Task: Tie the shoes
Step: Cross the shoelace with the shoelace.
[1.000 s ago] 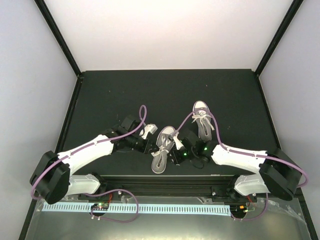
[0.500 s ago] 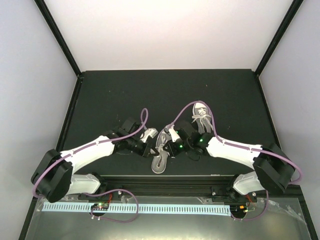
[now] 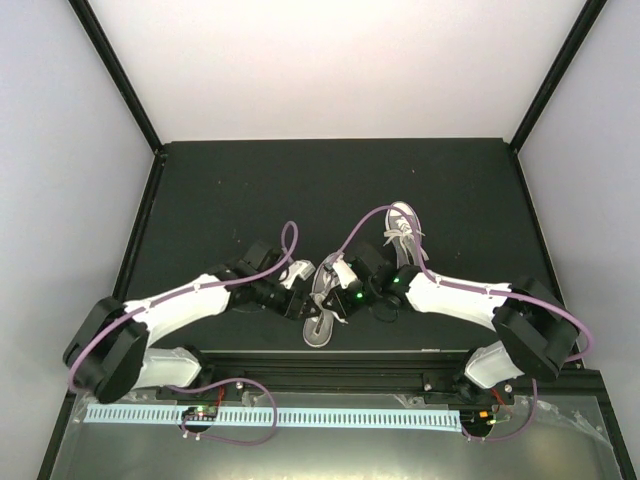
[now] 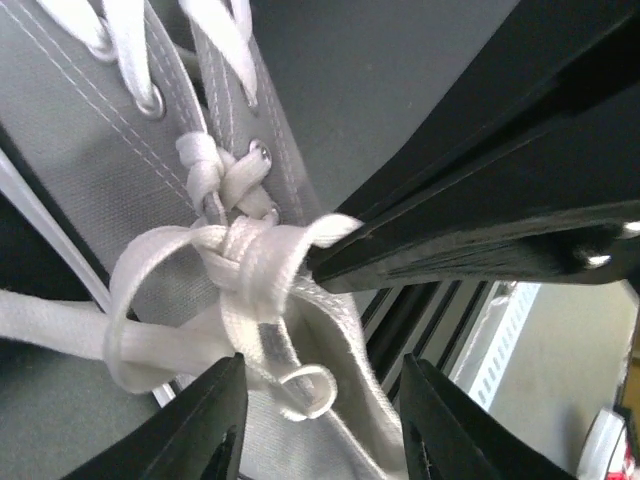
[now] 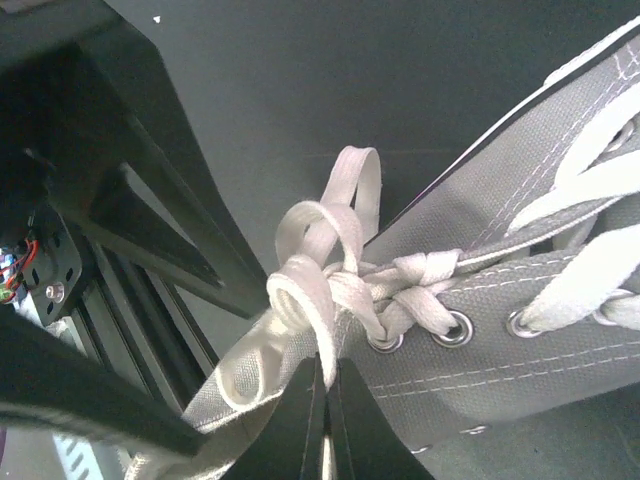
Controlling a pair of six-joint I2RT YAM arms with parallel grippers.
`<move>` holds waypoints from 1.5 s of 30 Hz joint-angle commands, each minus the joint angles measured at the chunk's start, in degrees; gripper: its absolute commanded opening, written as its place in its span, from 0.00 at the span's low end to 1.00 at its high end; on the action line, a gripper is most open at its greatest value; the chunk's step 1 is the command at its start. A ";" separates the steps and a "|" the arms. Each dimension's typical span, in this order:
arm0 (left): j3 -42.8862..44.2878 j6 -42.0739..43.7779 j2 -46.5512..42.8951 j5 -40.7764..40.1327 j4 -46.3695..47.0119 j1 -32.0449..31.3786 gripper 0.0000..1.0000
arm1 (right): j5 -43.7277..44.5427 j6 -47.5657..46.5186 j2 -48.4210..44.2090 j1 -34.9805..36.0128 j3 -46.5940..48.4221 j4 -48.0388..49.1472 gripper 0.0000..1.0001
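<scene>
The near grey shoe (image 3: 319, 327) lies between my two grippers; the second shoe (image 3: 402, 228) lies further back, partly under my right arm. In the left wrist view the white lace knot (image 4: 245, 262) sits above the grey canvas (image 4: 90, 150). My left gripper (image 4: 322, 362) is open, its fingers either side of a small lace loop (image 4: 305, 392). My right gripper (image 5: 326, 362) is shut on a lace strand just below the knot (image 5: 320, 272), beside the shoe's eyelets (image 5: 452, 328). In the top view the left gripper (image 3: 303, 290) and the right gripper (image 3: 335, 288) nearly touch.
The black rail (image 3: 330, 360) at the table's near edge runs just behind the near shoe's heel. Purple cables (image 3: 288, 240) loop over both arms. The black mat (image 3: 220, 190) extends to the back and sides.
My right gripper has moved left, over the near shoe and up against the left gripper. The left arm has barely moved.
</scene>
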 commanded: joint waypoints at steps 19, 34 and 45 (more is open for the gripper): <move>-1.65 -0.70 1.02 -3.45 6.46 6.37 0.42 | -0.31 -0.46 -0.52 -0.09 -0.37 0.49 0.02; -2.88 -0.16 2.48 -2.56 8.78 6.40 0.02 | -0.29 -0.83 -0.39 0.28 1.52 -1.40 0.02; -6.18 -0.89 -1.22 -0.32 11.87 6.31 0.02 | 0.29 -0.16 3.18 2.17 5.42 -3.55 0.02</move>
